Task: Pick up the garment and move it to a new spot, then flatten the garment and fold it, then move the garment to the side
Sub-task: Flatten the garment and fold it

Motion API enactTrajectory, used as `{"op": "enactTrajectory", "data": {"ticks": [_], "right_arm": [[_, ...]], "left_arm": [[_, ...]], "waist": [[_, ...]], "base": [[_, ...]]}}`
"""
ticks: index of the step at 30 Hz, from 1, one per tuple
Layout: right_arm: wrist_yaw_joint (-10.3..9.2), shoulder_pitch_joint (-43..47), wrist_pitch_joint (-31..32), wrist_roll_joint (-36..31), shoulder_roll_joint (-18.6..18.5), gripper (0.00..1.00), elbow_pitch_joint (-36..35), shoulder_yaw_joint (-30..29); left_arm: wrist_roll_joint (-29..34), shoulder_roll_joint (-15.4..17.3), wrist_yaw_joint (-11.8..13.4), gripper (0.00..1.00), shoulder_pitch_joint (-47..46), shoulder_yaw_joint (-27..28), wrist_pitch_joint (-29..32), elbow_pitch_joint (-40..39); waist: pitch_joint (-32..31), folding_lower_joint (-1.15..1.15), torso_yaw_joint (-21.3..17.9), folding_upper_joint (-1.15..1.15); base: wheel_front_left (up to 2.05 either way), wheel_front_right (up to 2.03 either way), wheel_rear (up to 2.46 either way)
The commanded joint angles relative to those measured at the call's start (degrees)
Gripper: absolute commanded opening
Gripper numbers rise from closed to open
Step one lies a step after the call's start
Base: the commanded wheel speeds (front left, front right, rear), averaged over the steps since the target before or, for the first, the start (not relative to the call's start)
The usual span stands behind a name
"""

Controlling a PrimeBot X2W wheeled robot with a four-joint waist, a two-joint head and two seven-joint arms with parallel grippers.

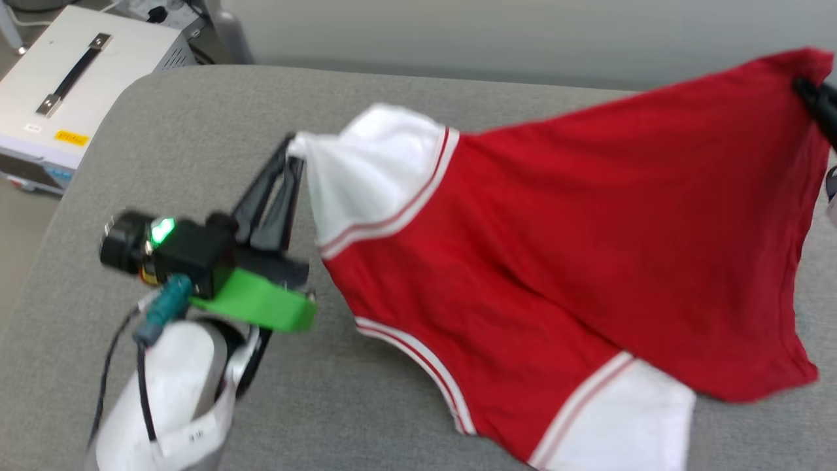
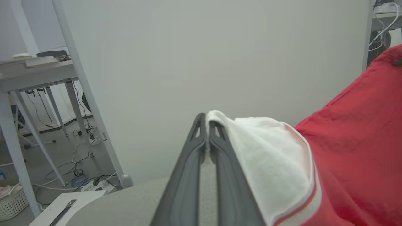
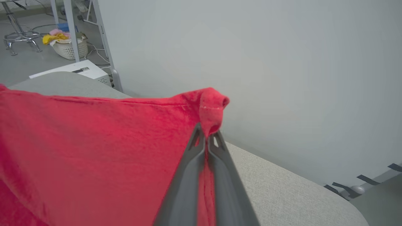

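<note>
left gripper [image 1: 292, 149] clenched on shirt [image 1: 556, 229] at its white sleeve; right gripper [image 3: 207, 135] clenched on its red hem | shirt stretched between them over grey table [image 1: 196, 118] | basket [image 3: 67, 48] holds yellow, pink cloth | hem corner near table's far edge

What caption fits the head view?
Left gripper pinches a white sleeve of the garment; right gripper pinches its red corner.

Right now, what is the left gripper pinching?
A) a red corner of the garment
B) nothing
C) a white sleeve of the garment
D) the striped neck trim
C: the left wrist view shows the left gripper shut on the edge of the white sleeve of the garment; the right gripper has the red corner.
</note>
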Motion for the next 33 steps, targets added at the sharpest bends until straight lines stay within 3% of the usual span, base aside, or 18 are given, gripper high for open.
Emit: {"op": "enactTrajectory", "data": {"ticks": [1,10,17,25,33], "right_arm": [[-0.03,0.8,-0.5,-1.2,0.9,0.00,-1.4,-2.3],[-0.03,-0.6,1.9,-6.3,6.1,0.00,-9.3,-13.2],[-0.03,-10.8,5.1,-9.7,9.1,0.00,-11.3,-17.1],[-0.03,-34.0,5.3,-15.3,11.9,0.00,-1.5,-15.0],[-0.03,-54.0,0.4,-20.1,13.9,0.00,12.6,-11.2]], "left_arm": [[0.1,0.2,-0.7,0.00,-3.8,0.4,0.6,-1.1],[-1.7,0.3,-3.0,0.00,-20.8,1.7,4.8,-0.5],[-2.7,0.8,-4.8,0.00,-37.7,2.1,6.9,4.3],[-3.2,2.4,-6.1,0.00,-60.8,0.4,6.3,15.8],[-3.7,3.8,-6.4,0.00,-80.7,-3.8,3.8,28.5]], "waist": [[-1.2,0.00,-1.6,0.00],[2.0,0.00,-3.9,0.00],[10.8,0.00,-5.3,0.00],[21.5,0.00,-6.9,0.00],[26.3,0.00,-8.0,0.00]], "base": [[0.00,0.00,0.00],[0.00,0.00,0.00],[0.00,0.00,0.00],[0.00,0.00,0.00],[0.00,0.00,0.00]]}}
